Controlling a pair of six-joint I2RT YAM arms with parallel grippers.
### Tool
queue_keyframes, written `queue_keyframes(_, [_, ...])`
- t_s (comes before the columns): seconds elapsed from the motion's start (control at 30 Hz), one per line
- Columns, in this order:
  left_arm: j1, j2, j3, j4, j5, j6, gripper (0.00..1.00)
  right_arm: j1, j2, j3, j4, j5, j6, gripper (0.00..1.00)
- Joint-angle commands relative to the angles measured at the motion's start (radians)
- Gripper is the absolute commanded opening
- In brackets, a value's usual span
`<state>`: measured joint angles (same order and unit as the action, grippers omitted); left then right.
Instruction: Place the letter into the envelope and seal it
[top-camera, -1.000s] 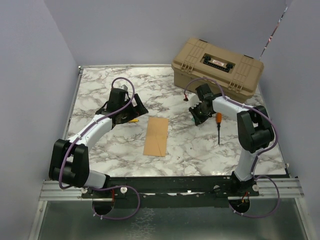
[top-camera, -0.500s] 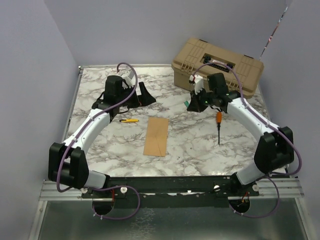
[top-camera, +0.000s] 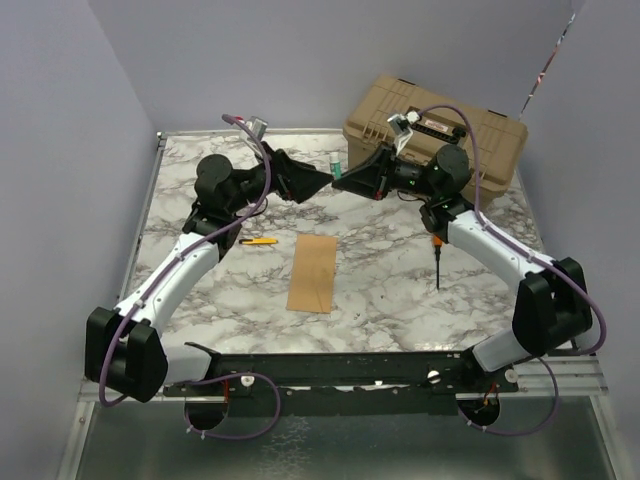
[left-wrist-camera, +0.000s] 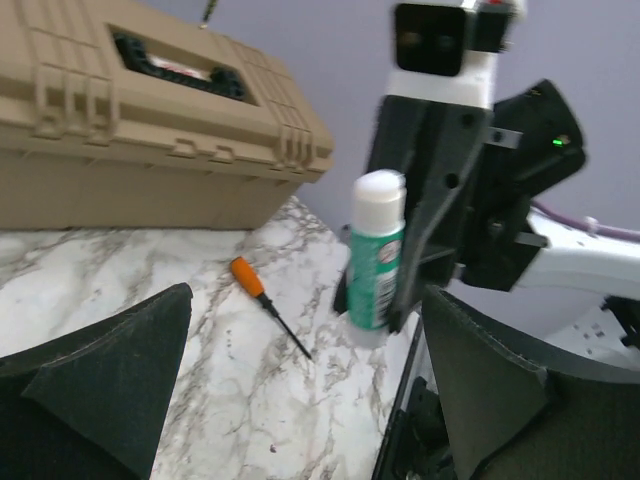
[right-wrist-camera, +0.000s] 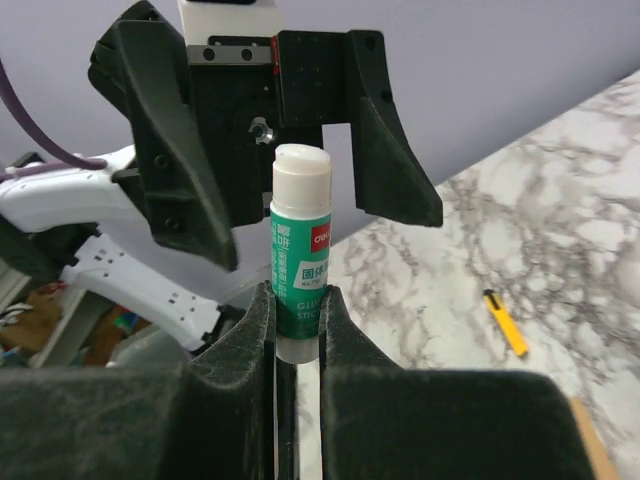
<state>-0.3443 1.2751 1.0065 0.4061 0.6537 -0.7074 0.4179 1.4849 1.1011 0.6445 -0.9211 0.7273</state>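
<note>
From above, we see a tan plastic toolbox (top-camera: 435, 130) with a black handle at the far right of the white marble-patterned tabletop (top-camera: 400, 295). Just off the toolbox's left end, the two arms meet in the air. The right gripper (top-camera: 342, 180) is pinched on a green-and-white glue stick (top-camera: 337, 162), and the left gripper (top-camera: 318, 183) faces it with its fingers spread. The kraft-brown rectangular paper envelope (top-camera: 313, 272) lies flat on the tabletop, well in front of the toolbox and to its left, with neither gripper touching it. An orange-handled screwdriver (top-camera: 437, 250) lies in front of the toolbox. A small yellow utility knife (top-camera: 260, 241) lies farther from the toolbox, just left of the envelope's far end.

From the left wrist, we see our own fingers spread wide at the bottom corners. The glue stick stands upright between them but farther off, white cap up, clamped low on its body by the right gripper. The toolbox sits behind, to the left.

From the right wrist, both fingers press on the glue stick's lower half. Behind it, the left gripper's fingers stand open on either side without touching it.
</note>
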Motion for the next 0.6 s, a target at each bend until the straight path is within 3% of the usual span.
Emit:
queue_keyframes(0.0, [-0.046, -0.027, -0.025, 0.135, 0.071, -0.017, 0.96, 0.034, 0.07, -0.018, 0.298, -0.105, 0.24, 0.01])
queue_keyframes(0.07, [-0.052, -0.04, -0.039, 0.145, 0.028, -0.017, 0.9, 0.051, 0.081, -0.014, 0.312, -0.116, 0.251, 0.01])
queue_keyframes(0.27, [-0.053, -0.048, -0.061, 0.153, -0.001, -0.034, 0.56, 0.073, 0.074, -0.02, 0.247, -0.111, 0.199, 0.01])
queue_keyframes(0.43, [-0.053, -0.052, -0.075, 0.152, -0.023, -0.077, 0.42, 0.082, 0.069, -0.013, 0.24, -0.149, 0.165, 0.01])
queue_keyframes(0.57, [-0.053, -0.044, -0.069, 0.153, 0.0, -0.104, 0.29, 0.088, 0.058, 0.005, 0.129, -0.152, 0.069, 0.01])
